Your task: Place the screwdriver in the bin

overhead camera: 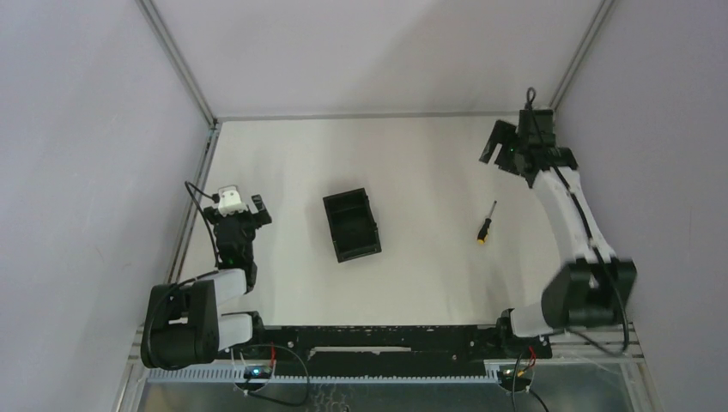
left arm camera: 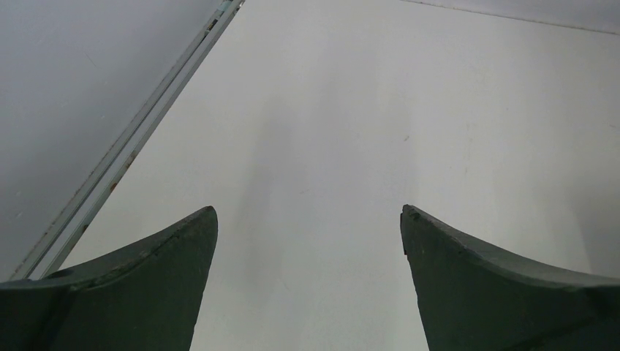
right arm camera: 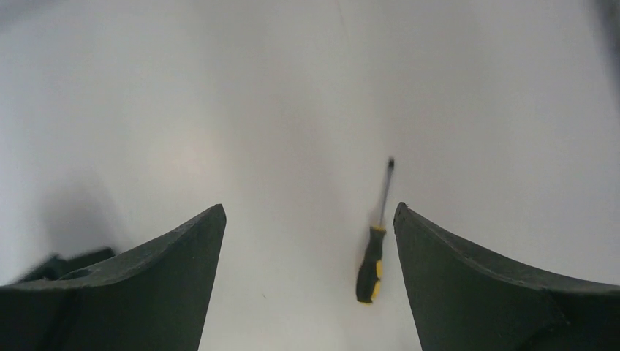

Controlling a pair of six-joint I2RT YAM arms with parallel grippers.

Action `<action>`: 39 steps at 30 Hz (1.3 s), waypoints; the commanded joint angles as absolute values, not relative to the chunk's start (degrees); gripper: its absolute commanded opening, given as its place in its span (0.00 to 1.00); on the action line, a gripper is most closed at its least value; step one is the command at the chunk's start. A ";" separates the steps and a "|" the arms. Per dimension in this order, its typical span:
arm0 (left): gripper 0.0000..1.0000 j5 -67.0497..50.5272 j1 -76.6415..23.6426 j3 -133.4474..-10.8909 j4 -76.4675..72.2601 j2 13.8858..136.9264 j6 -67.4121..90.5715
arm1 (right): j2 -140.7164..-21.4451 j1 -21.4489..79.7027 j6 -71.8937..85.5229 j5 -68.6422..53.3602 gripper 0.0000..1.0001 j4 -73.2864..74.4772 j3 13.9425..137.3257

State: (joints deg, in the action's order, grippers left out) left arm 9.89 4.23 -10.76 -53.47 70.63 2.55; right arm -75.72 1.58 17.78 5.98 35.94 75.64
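Observation:
The screwdriver (overhead camera: pixel 487 223) lies flat on the white table right of centre, with its shaft pointing far and its black and yellow handle near. In the right wrist view it (right arm camera: pixel 371 259) lies below, just inside the right finger. The black bin (overhead camera: pixel 352 225) with one inner divider stands at mid-table, left of the screwdriver. My right gripper (overhead camera: pixel 500 153) is open and empty, raised beyond the screwdriver; its jaws (right arm camera: pixel 308 208) are spread wide. My left gripper (overhead camera: pixel 243 204) is open and empty at the left, well left of the bin, over bare table (left arm camera: pixel 309 212).
A metal frame rail (overhead camera: pixel 193 215) runs along the table's left edge and shows in the left wrist view (left arm camera: pixel 131 146). Grey walls close the left, far and right sides. A dark blurred shape (right arm camera: pixel 69 262) at the right wrist view's lower left looks like the bin.

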 commanded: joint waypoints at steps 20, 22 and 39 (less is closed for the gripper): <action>1.00 10.19 3.78 -13.22 -55.46 70.66 1.63 | -104.64 -1.85 13.56 -1.80 0.08 41.54 66.34; 1.00 10.16 3.78 -13.19 -55.46 70.69 1.67 | -102.77 -1.73 13.02 -0.84 0.00 44.28 68.29; 1.00 10.09 3.78 -13.19 -55.46 70.58 1.66 | -95.60 2.37 12.30 1.41 0.00 71.83 92.06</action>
